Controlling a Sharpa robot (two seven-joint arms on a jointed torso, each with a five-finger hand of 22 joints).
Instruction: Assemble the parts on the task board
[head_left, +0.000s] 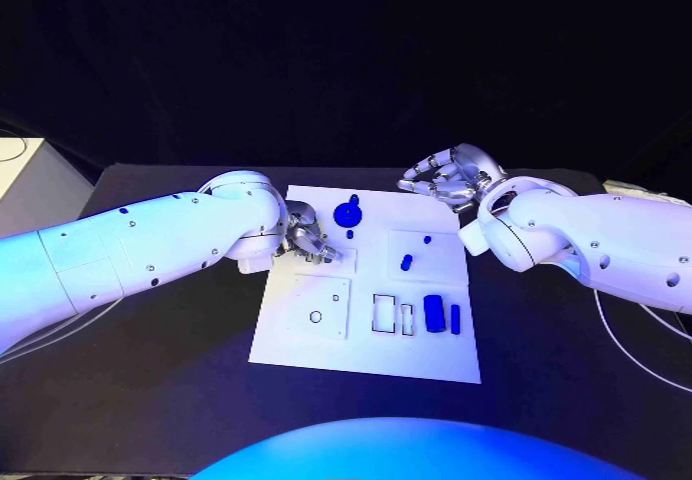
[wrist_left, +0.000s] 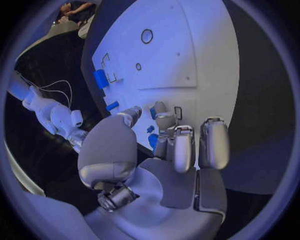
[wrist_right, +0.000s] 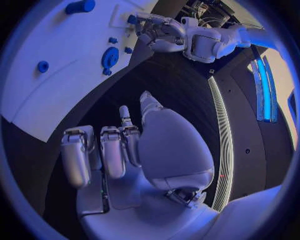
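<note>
**Left hand on a small blue part at the board's left side, right hand empty off the far corner**

You see the white task board (head_left: 296, 340) lying in the middle of the black table (head_left: 144, 400). Your left hand (head_left: 309, 240) sits low over the board's left part, near its far end. In the left wrist view its fingertips (wrist_left: 164, 112) close around a small blue part (wrist_left: 152, 113), so that hand is holding the piece between thumb and finger; two more small blue bits show just below it, between the fingers.

Your right hand (head_left: 454, 175) is raised beyond the board's far right corner, above the dark table. Its fingers (wrist_right: 115, 150) are curled inward side by side with nothing in them.

On the board you find a round blue disc (head_left: 348, 212) near the far edge, just beside the left hand, with a tiny blue piece right next to it. A small blue peg (head_left: 407, 263) stands near the middle. Toward the near right, a larger blue block (head_left: 433, 309) and a slim blue bar (head_left: 456, 318) lie side by side, next to a rectangular slot (head_left: 385, 312). A small ring-shaped hole (head_left: 316, 317) marks the near left panel.
</note>
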